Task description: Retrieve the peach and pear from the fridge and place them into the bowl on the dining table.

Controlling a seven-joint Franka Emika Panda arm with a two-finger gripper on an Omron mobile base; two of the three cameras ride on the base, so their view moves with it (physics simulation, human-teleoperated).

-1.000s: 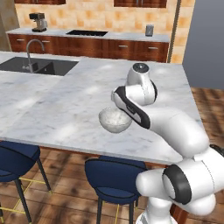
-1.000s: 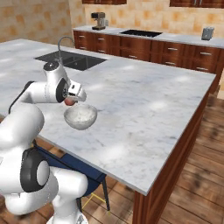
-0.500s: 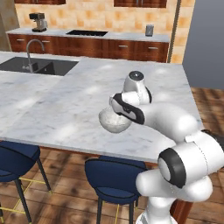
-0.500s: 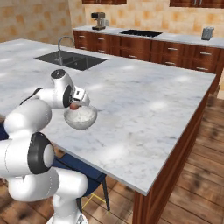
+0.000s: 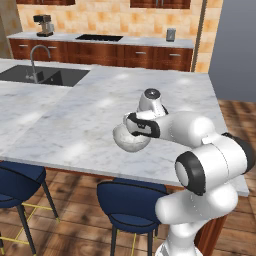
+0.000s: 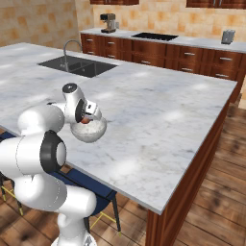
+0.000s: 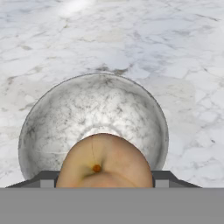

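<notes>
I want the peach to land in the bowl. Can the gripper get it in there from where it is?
Probably yes. The gripper holds the peach right above the bowl, which looks empty inside, and nothing sits between them on the dining table.

The bench (image 5: 75, 130), a large island with a white-grey marble top over a brown wooden base, is carrying a whitish-grey bowl (image 5: 131, 141) near its front edge; a dark sink (image 5: 42, 77) with a curved tap (image 5: 34, 59) is sitting sunk into its far left part
</notes>
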